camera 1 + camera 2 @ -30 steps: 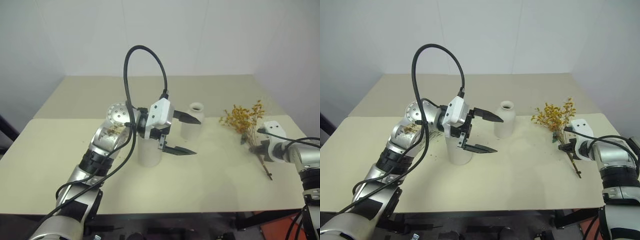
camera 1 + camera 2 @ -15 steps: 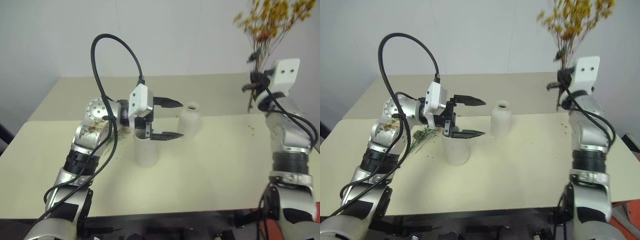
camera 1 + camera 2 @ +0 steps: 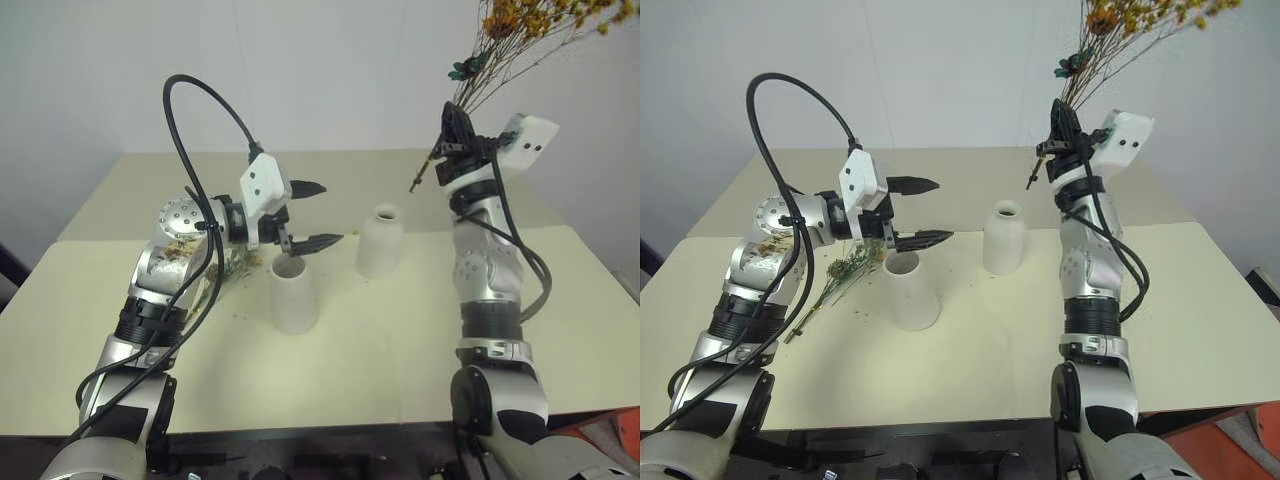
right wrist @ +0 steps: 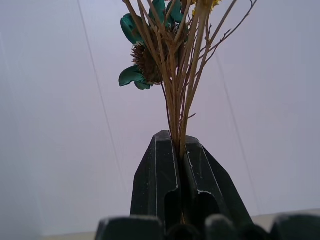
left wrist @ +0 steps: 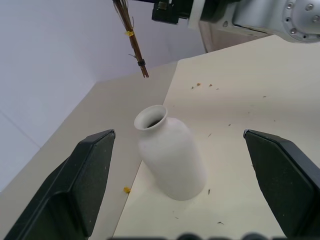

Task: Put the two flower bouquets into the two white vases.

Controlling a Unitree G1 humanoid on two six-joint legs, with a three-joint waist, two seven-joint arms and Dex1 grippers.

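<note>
My right gripper [image 3: 452,128] is shut on the stems of the yellow-orange bouquet [image 3: 530,18], which it holds high and tilted, blossoms up. The stem ends [image 5: 143,70] hang in the air just above and beside the mouth of the bottle-shaped white vase [image 3: 380,245]. The cone-shaped white vase [image 3: 293,295] stands in front and to the left of it. My left gripper [image 3: 326,212] is open and empty, level above the cone vase and pointing at the bottle vase. The grey-green bouquet [image 3: 840,275] lies on the table left of the cone vase.
The cream table [image 3: 400,350] carries small flower crumbs around the vases. A black cable [image 3: 200,100] loops high over my left arm. White walls close the back and sides. A red object [image 3: 1240,440] sits low beyond the table's right front corner.
My right gripper lifted the yellow-orange bouquet off the table at the right, swung it up and leftward over the bottle vase. My left gripper drew back and left, still open.
</note>
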